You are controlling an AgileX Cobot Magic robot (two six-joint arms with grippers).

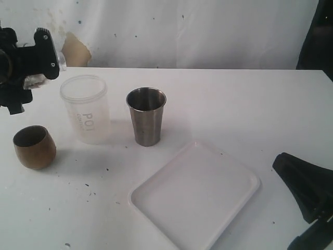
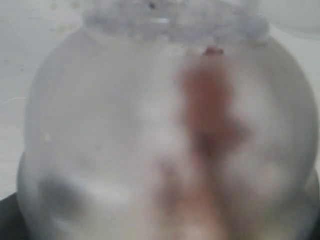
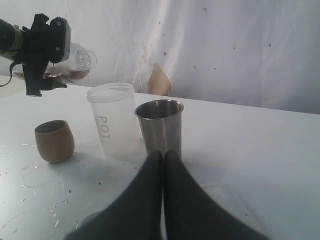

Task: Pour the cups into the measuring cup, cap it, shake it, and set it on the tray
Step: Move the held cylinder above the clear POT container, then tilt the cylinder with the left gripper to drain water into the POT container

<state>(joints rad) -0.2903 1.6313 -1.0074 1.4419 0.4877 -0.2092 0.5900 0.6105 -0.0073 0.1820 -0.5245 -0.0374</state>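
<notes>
Nearest on the white table, tray: flat, white, lying at a slant to the table edge.
Right gripper: raised, near the tray's right corner, black jaws pressed together with nothing between them.
Brown cup: round, upright at the far left, well apart from the tray.
Steel tumbler: upright behind the tray.
Frosted cup: upright just left of the tumbler, printed "POT".
Left gripper: raised at the far left, clamped wide around a clear rounded vessel. The vessel is tipped sideways with its mouth toward the frosted cup, and a reddish tint shows inside.
</notes>
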